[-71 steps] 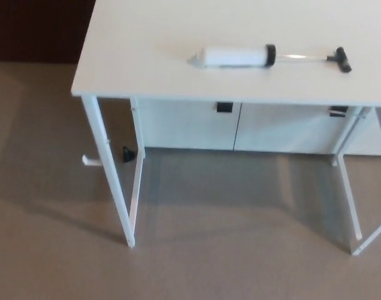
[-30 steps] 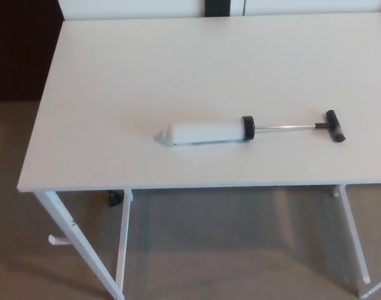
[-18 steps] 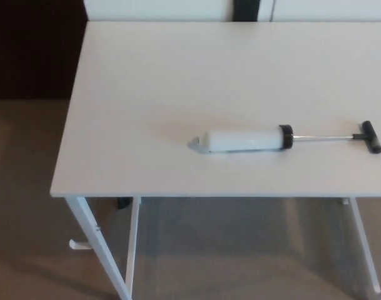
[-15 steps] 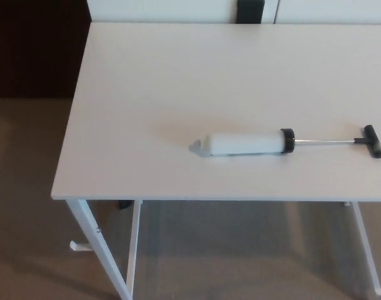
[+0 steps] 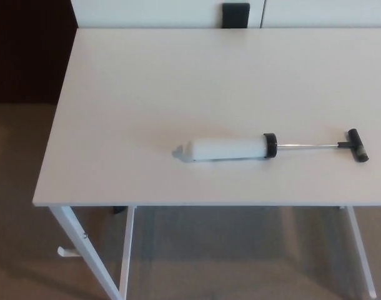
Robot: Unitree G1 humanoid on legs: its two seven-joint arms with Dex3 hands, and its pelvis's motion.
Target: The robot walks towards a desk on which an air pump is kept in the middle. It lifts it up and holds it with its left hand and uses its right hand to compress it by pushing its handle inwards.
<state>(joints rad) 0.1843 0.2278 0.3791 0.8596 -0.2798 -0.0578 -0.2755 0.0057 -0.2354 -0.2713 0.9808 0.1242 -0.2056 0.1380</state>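
Pump [image 5: 228, 149] lies on its side in the lower middle of the frame, close to the desk's [image 5: 115, 125] near edge, its white barrel pointing nozzle-left and its rod drawn fully out to the black T-handle [image 5: 357, 145] at right. Nearest the camera, at the bottom of the frame, the desk legs [image 5: 84, 250] stand on a grey-brown floor [image 5: 228, 256]. Across the last few moments the whole view has swung and closed in on the desk top, a shift of the camera rather than of the pump, which suggests the robot has all but finished its walk and stands within reach. Neither hand appears, so whether their fingers are apart or together cannot be told; lifting has not begun. The extended rod means the full push remains to be made. At the top edge, beyond the desk, a small black block [image 5: 235, 15] sits against white panels [image 5: 147, 12].
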